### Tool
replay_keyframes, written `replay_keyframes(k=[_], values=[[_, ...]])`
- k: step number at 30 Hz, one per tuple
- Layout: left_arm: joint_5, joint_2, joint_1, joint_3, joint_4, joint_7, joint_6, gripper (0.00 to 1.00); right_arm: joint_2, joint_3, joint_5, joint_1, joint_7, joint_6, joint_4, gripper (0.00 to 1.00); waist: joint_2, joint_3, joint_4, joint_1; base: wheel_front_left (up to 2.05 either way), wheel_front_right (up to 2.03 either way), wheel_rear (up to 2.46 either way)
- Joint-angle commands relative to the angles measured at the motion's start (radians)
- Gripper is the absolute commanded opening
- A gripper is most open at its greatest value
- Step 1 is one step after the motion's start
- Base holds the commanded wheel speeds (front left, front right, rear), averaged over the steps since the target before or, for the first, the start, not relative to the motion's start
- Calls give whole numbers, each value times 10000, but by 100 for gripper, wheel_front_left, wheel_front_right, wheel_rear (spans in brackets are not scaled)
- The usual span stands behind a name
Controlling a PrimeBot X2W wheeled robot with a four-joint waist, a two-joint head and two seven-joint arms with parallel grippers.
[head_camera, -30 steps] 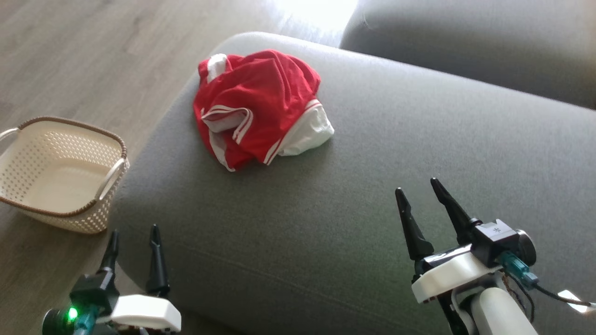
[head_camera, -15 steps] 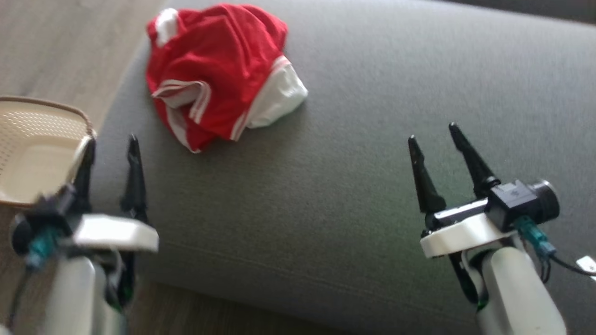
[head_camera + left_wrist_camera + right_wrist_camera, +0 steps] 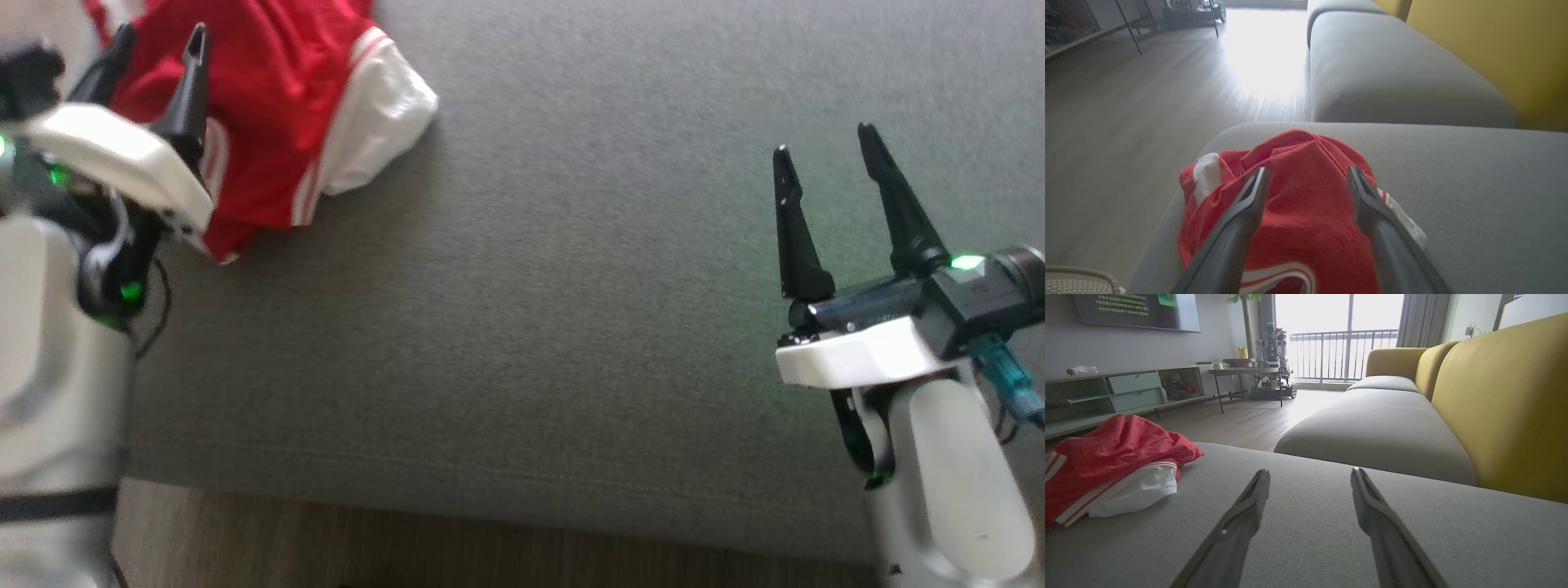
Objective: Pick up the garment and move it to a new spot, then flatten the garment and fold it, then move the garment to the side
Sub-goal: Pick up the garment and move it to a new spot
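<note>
The left end effector (image 3: 159,37) has swung forward from beside the basket (image 3: 1079,281). It's now over the red-and-white garment (image 3: 277,90), fingers spread wide, nothing gripped; whether the tips touch cloth, I can't tell. The head camera has tipped down as well. The garment lies crumpled at the sofa cushion's (image 3: 571,286) left end. The right end effector (image 3: 823,140) hovers well apart over bare cushion, fingers apart and empty.
</note>
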Motion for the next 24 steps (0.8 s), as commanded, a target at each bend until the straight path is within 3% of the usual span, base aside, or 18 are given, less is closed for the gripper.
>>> replay_keyframes(k=[1, 9, 20, 21, 24], values=[[-174, 710, -637, 71, -81, 336, -57, 100, 34, 246, -43, -291, 46, -2, -455, 100, 0, 378, -357, -2, 0, 0, 0], [-839, 1469, -2271, -795, 1646, 1801, -60, 100, 34, 253, -60, -401, 38, -2, -702, 100, 0, 811, -772, -2, 0, 0, 0], [-942, 1699, -3173, -1601, 3680, 2130, -60, 100, 34, 314, -15, -484, -7, -2, -759, 100, 0, 1005, -1124, -2, 0, 0, 0], [-1005, 1709, -3224, -1651, 3776, 2079, -60, 1, 34, 318, -14, -488, -11, -2, -754, 100, 0, 1007, -1145, -2, 0, 0, 0], [-1176, 1745, -3326, -1888, 3930, 1896, -61, 0, 34, 275, 5, -498, -28, -2, -705, 100, 0, 946, -1167, -2, 0, 0, 0]])
